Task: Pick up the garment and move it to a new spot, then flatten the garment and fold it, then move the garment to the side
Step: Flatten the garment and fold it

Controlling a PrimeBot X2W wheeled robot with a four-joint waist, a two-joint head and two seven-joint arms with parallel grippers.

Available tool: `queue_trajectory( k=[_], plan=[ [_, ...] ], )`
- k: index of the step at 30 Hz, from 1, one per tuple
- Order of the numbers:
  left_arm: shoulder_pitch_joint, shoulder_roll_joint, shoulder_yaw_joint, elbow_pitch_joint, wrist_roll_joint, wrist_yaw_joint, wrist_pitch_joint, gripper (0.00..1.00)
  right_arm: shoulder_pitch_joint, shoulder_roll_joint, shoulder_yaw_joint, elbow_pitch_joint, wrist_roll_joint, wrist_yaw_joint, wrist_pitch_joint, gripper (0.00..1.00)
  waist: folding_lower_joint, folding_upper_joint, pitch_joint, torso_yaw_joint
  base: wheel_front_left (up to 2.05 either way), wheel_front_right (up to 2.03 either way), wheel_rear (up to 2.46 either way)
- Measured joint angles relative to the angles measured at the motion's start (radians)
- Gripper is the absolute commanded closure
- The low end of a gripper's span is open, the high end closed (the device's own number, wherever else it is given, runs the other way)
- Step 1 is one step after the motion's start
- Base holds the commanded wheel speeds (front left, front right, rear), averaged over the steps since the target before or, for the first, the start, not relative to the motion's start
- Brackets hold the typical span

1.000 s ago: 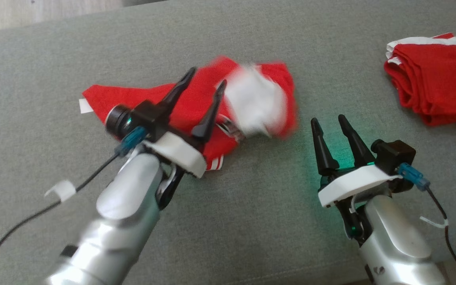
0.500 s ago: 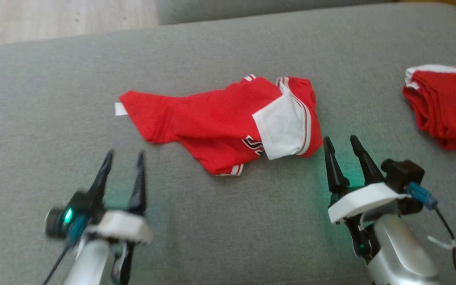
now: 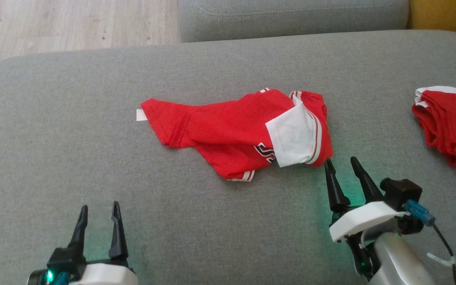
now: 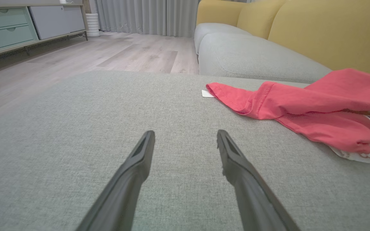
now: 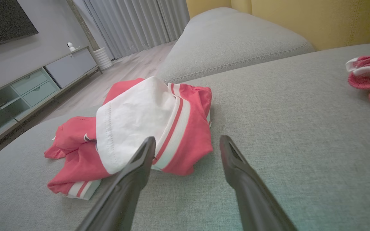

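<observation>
Left gripper (image 3: 99, 205) is held low, well clear of the garment (image 3: 228, 130), fingers apart; right gripper (image 3: 340, 159) is poised just beside it, fingers likewise apart.

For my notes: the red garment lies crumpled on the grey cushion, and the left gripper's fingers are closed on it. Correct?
No. The head view shows the left gripper open and empty, apart from the red garment, which does lie crumpled on the grey cushion.

We see home living room: grey fabric sofa seat (image 3: 93, 99), yellow cushioned backrest (image 4: 316, 29), pale wood-plank floor (image 4: 108, 54), grey pleated curtains (image 4: 146, 16), low drawer cabinet (image 5: 34, 83).
</observation>
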Motion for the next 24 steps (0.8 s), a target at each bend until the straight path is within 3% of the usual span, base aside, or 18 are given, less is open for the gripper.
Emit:
queue_trajectory(
  k=[7, 12, 16, 24],
  plan=[
    [-0.030, -0.004, 0.001, 0.007, 0.009, -0.026, 0.000, 0.00, -0.020, 0.000, 0.058, -0.016, -0.012, 0.000, 0.000, 0.00, 0.0001, 0.0000, 0.026, 0.013, 0.00, 0.00, 0.00],
    [-0.060, -0.005, -0.065, 0.027, -0.022, -0.035, 0.000, 0.00, -0.119, 0.000, 0.123, -0.006, -0.021, 0.000, 0.000, 0.00, 0.0001, 0.0000, 0.042, 0.052, 0.00, 0.00, 0.00],
    [-0.061, -0.007, -0.127, 0.043, -0.046, -0.043, 0.000, 0.00, -0.197, -0.001, 0.124, 0.058, -0.044, 0.000, 0.000, 0.00, 0.0001, 0.0000, 0.055, 0.102, 0.00, 0.00, 0.00],
    [-0.076, -0.007, -0.153, 0.057, -0.058, -0.039, 0.000, 0.00, -0.229, -0.002, 0.071, 0.160, -0.118, 0.000, 0.000, 0.00, 0.0002, 0.0000, 0.097, 0.173, 0.00, 0.00, 0.00]
  ],
)
